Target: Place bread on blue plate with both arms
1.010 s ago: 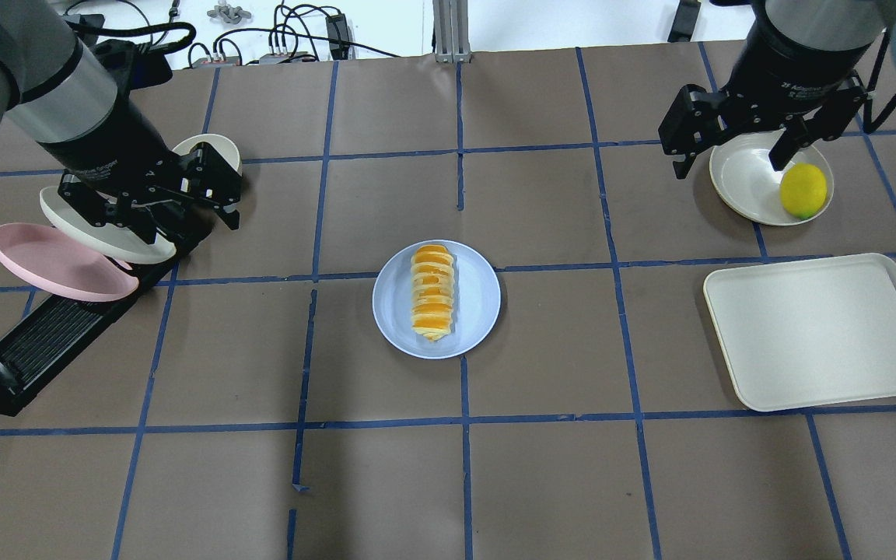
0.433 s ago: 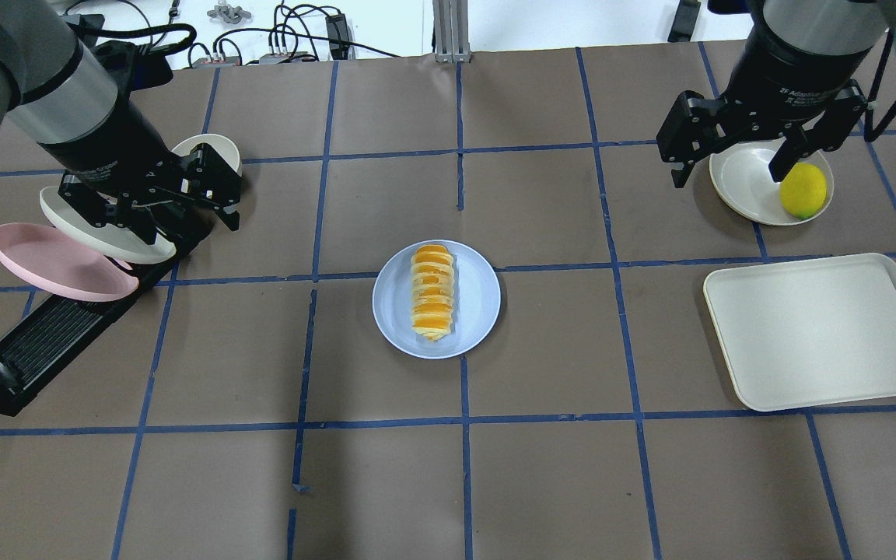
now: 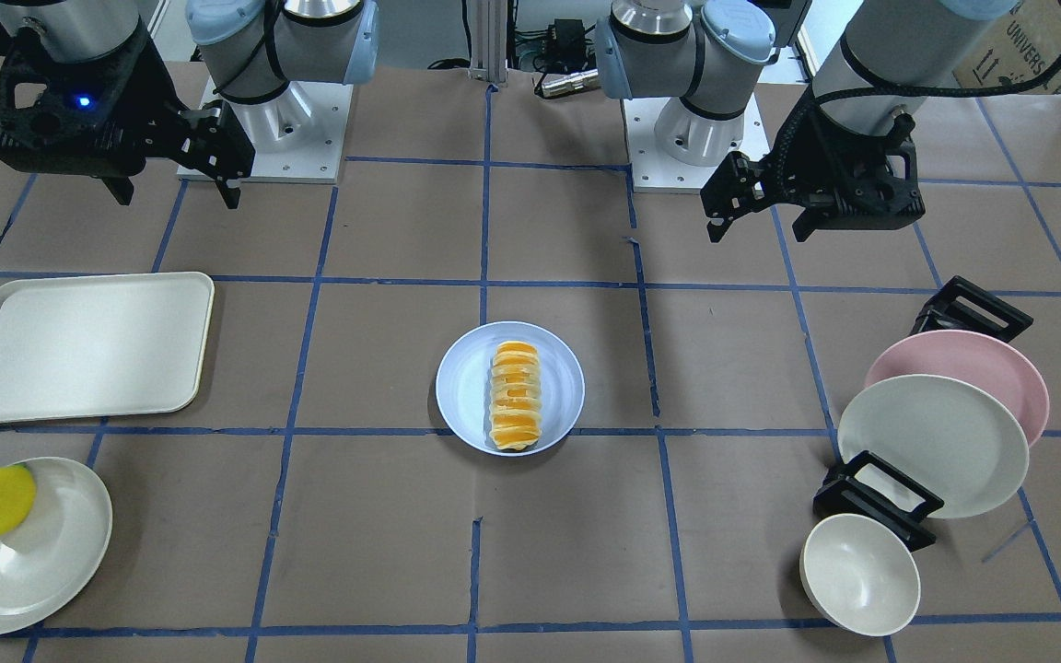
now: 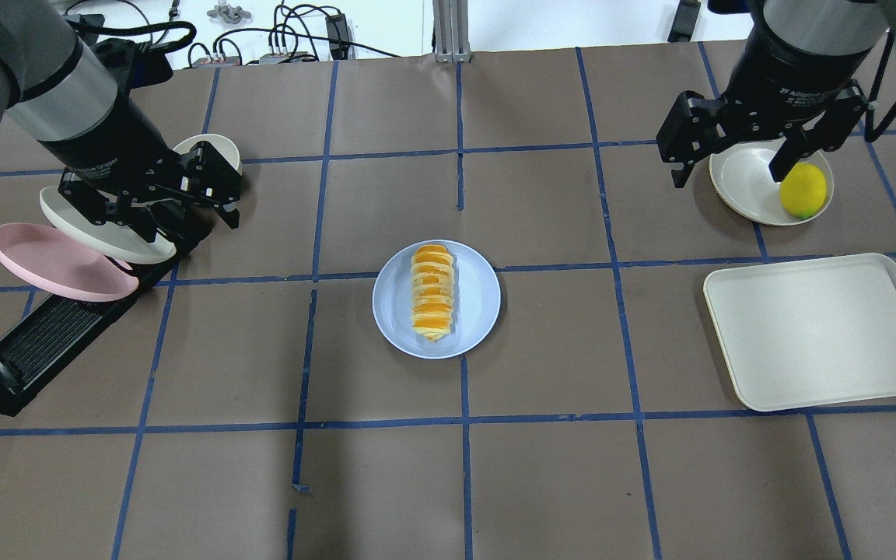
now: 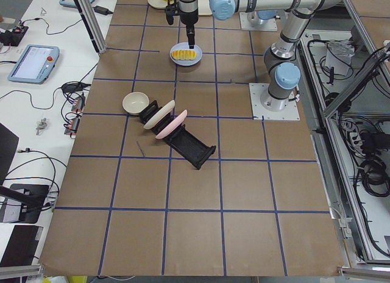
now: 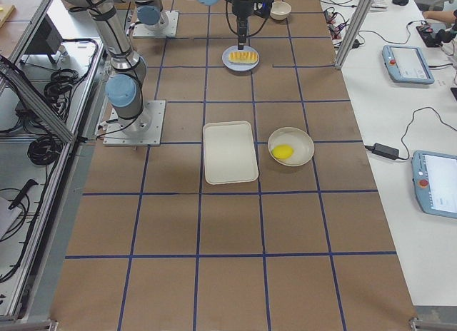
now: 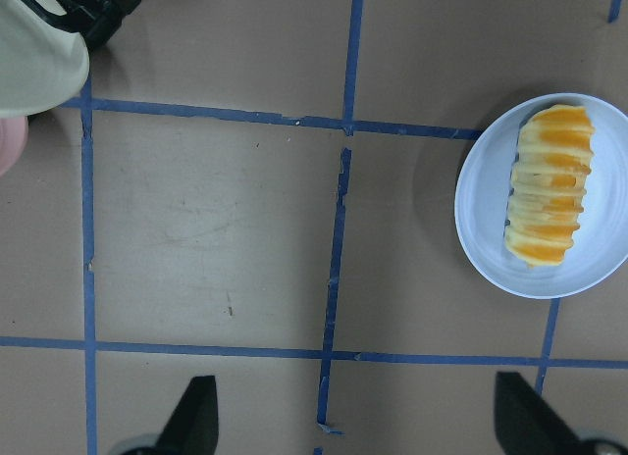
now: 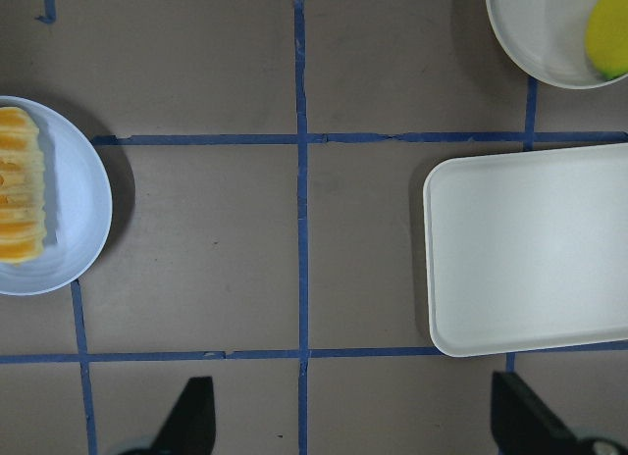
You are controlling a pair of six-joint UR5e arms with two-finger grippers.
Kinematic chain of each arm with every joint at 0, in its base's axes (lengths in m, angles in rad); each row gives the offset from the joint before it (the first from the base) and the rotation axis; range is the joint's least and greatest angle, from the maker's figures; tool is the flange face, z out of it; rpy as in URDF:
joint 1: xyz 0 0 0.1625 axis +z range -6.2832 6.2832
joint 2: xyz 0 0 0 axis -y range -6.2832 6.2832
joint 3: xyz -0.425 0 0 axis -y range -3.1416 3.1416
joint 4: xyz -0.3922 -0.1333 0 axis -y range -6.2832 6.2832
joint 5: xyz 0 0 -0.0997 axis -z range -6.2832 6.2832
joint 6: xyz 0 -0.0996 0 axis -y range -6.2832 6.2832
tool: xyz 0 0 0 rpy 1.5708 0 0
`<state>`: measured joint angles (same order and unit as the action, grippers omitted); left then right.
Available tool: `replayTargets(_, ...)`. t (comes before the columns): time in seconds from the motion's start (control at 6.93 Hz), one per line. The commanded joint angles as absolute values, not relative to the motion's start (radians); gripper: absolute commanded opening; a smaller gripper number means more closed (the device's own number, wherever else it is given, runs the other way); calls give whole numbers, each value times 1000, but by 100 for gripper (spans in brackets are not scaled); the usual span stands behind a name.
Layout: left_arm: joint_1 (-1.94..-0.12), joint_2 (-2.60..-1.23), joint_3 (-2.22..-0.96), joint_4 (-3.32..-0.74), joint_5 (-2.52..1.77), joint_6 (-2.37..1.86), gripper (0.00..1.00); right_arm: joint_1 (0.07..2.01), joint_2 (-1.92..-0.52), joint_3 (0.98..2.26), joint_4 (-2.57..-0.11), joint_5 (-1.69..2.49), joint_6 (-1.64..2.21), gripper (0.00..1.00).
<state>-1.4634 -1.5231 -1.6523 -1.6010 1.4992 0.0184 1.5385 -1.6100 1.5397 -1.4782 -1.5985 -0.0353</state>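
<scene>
The bread (image 4: 432, 292), a ridged orange and cream loaf, lies lengthwise on the blue plate (image 4: 483, 299) at the table's middle. Both also show in the front view, bread (image 3: 514, 396) on plate (image 3: 461, 387), and in the left wrist view, bread (image 7: 549, 200) on plate (image 7: 486, 239). My left gripper (image 4: 176, 222) is open and empty, raised above bare table between the dish rack and the blue plate. My right gripper (image 4: 728, 175) is open and empty, raised over bare table between the blue plate and the cream tray. Neither touches the bread.
A cream tray (image 4: 821, 330) lies at the right. A cream plate (image 4: 740, 187) behind it holds a yellow lemon (image 4: 803, 190). At the left a black rack (image 4: 43, 342) holds a pink plate (image 4: 59, 260) and a cream plate (image 4: 106, 237). A cream bowl (image 4: 211, 144) stands behind the rack.
The right gripper has shifted slightly over the bare table. The left arm, the bread and the blue plate have not moved.
</scene>
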Motion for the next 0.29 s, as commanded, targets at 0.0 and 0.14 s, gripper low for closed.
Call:
replayTargets(0.0, -1463, -1534, -1641, -1601, 1497, 20, 100, 1539, -1609, 1543, -1482, -1600, -34, 100)
replayTargets(0.14, -1462, -1534, -1643, -1601, 1499, 41, 100, 1539, -1609, 1543, -1480, -1601, -35, 100)
